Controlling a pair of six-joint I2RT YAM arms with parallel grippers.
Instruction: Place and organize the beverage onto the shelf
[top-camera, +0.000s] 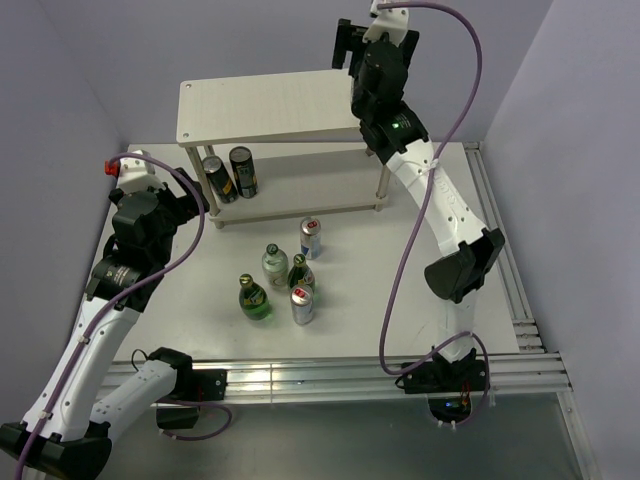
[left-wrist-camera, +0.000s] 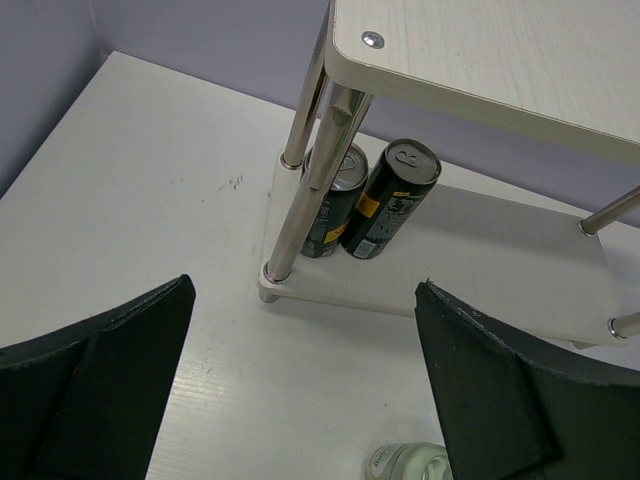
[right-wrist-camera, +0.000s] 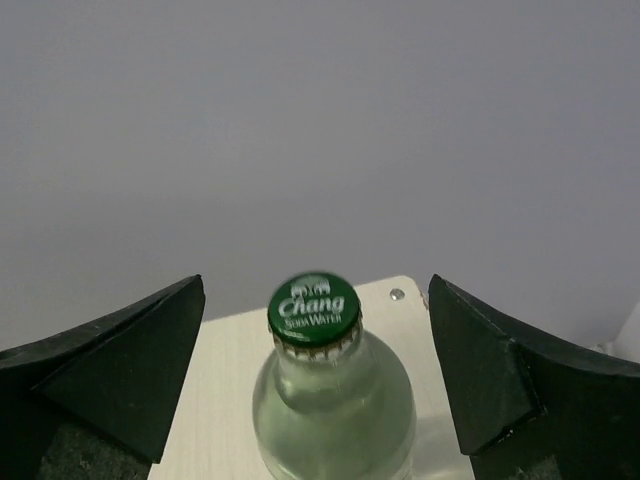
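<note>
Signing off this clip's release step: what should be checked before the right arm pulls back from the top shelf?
1. Right gripper clear of the clear bottle: ok, its fingers stand apart on either side.
2. Bottle upright on the top board: ok, it looks upright.
3. Bottle's margin from the board edge: cannot tell, its base is cropped.
4. Left gripper open and empty: ok.
5. Room on the lower board: ok, only two dark cans at its left end.
6. All drinks shelved: not ok, five drinks stand on the table.
</note>
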